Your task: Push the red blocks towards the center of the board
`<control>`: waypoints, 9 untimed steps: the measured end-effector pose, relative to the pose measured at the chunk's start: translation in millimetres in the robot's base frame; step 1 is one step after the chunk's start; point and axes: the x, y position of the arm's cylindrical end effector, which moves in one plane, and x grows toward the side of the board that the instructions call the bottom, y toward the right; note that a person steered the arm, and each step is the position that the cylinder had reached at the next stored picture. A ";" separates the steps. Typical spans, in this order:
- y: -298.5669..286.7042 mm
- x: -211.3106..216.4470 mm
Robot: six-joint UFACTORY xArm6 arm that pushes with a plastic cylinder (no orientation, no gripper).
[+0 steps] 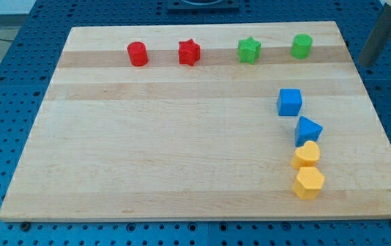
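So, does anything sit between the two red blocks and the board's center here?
Nothing visible does. The red cylinder and red star stand in the row along the view's top, with bare wood below them toward the center. The green, blue and yellow blocks lie to the view's right. My tip is off the board's top-right corner.

Our open run of board (147,157) below the red cylinder (138,54) and red star (189,52) (blue cube (290,102) crowding the view's right).

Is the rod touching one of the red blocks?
No: my tip is off the board at the view's upper right, far from the red cylinder and red star.
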 end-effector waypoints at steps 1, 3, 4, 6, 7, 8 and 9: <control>-0.3 0.0; -0.4 -44.3; -30.5 -63.0; -72.6 -74.7; -94.2 -74.7; -143.3 -75.4; -184.8 -76.0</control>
